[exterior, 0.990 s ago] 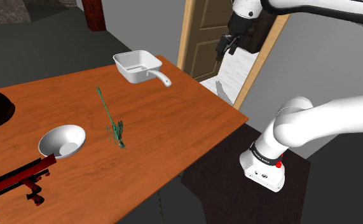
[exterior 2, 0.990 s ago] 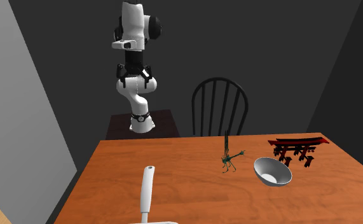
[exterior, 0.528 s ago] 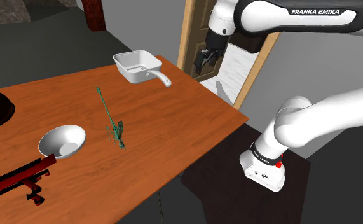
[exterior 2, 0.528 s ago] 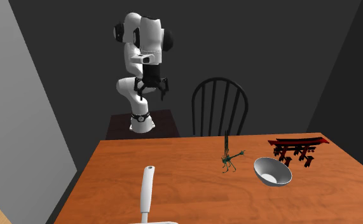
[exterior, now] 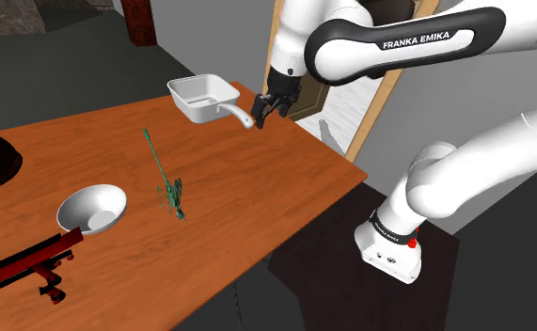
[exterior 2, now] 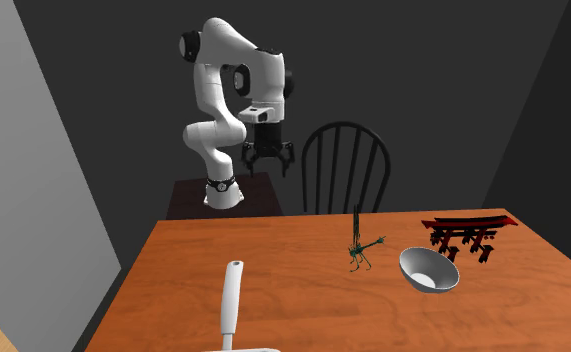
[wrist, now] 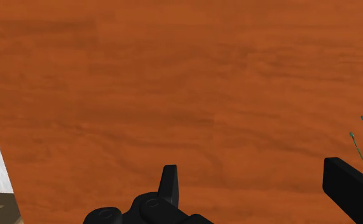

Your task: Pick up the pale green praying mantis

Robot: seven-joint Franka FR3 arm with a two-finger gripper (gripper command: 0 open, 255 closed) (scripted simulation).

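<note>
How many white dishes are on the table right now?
2. A round bowl sits next to the red gate model, near the mantis; a square pan with a handle sits at the table's far corner in the shoulder view. None seem hidden.

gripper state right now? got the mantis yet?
Gripper: open, holding nothing. The praying mantis lies on the table, apart from the fingers.

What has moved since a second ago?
The arm swung down toward the table; the gripper now hangs above it, fingers open, holding nothing. The green mantis, bowl and red gate model stayed put.
</note>
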